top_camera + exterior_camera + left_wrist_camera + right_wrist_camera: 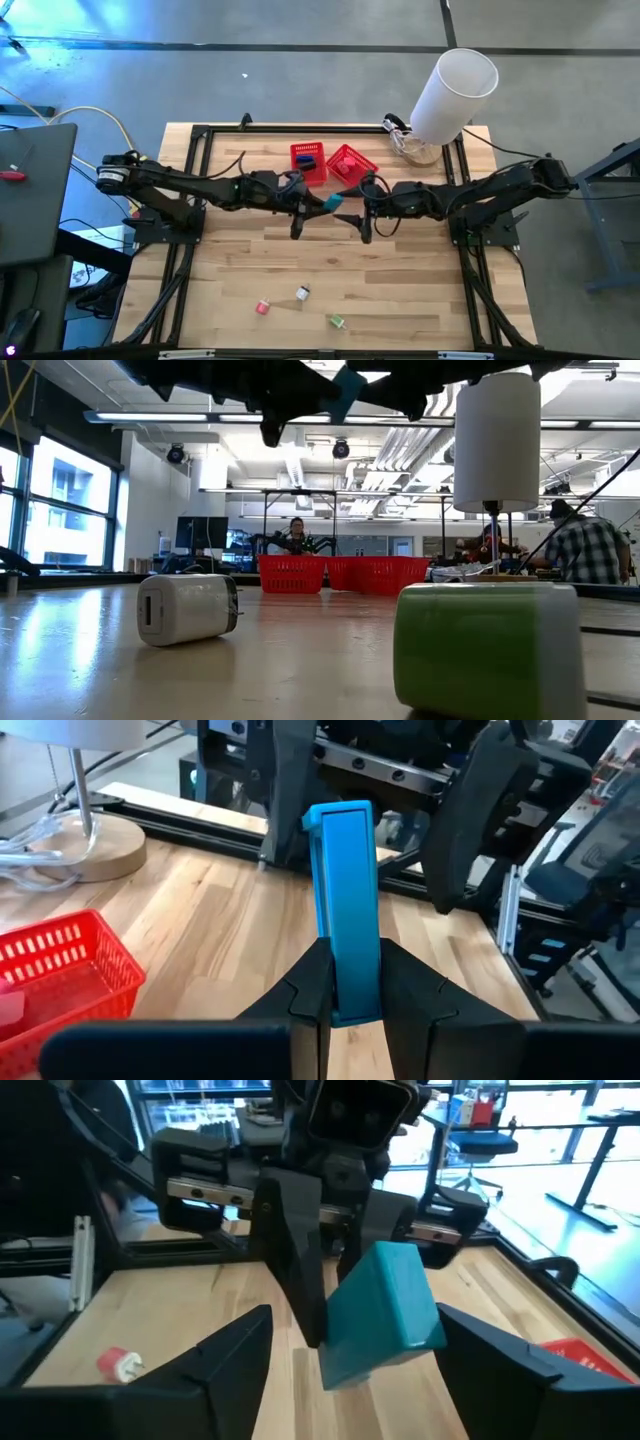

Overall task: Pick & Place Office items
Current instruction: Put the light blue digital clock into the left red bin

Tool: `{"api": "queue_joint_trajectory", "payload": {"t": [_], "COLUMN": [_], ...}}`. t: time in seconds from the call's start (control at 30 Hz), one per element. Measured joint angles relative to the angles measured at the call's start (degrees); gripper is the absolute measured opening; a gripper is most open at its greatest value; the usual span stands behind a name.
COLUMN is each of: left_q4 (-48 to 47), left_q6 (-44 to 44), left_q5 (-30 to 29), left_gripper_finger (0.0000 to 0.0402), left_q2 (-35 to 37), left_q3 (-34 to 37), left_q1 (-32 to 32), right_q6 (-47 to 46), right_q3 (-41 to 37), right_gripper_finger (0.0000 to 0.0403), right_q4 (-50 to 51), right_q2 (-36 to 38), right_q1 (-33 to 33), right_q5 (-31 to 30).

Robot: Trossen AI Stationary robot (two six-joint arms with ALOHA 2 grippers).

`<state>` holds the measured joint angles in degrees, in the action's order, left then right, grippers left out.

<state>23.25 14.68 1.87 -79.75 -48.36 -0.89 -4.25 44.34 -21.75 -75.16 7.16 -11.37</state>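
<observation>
the left gripper [355, 1010] jaws clamp the teal block [347, 910], long axis pointing at the right gripper's [350, 1360] open jaws.

High view looked straight down, far enough to take in the whole table [250, 270] and both arms. Low view sat at tabletop level, facing 12 o'clock across the wood into the room, very near a green item [487, 645]. Left wrist view looked along its own fingers at the teal block [347, 910], close up. Right wrist view faced the opposite way, sharing that same block [385, 1315] and a corner of one red basket [330, 162].
</observation>
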Motion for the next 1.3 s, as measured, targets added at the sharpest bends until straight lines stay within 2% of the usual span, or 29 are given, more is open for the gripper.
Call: {"api": "queue_joint_trajectory", "payload": {"t": [0.13,0.23,0.4,0.57,1.13,1.3], "left_q4": [0.7,0.8,0.9,0.7,0.6,-0.6], "left_q6": [0.0,0.0,-0.1,-1.9,-1.5,-4.4], "left_q5": [0.3,1.1,1.7,1.8,1.0,1.0], "left_gripper_finger": [0.0052,0.0052,0.0053,0.0072,0.0086,0.0087], "left_q2": [0.0,0.0,0.0,-0.1,-0.1,-0.1], "left_q3": [0.0,0.0,0.0,0.0,0.0,0.0], "left_q1": [0.0,0.0,-0.1,-0.1,-0.1,0.0], "right_q6": [0.0,0.2,1.3,2.4,3.0,3.1], "right_q3": [0.0,0.0,0.0,0.0,0.0,0.0], "right_gripper_finger": [0.0235,0.0206,0.0129,0.0059,0.0054,0.0053], "right_q4": [-0.9,-0.8,-1.1,-1.1,-0.8,-0.4], "right_q2": [0.0,0.0,0.0,0.0,0.0,-0.1], "right_q1": [0.0,0.0,-0.1,0.0,0.0,0.0], "right_q5": [1.5,1.4,2.0,4.3,5.0,5.1]}}
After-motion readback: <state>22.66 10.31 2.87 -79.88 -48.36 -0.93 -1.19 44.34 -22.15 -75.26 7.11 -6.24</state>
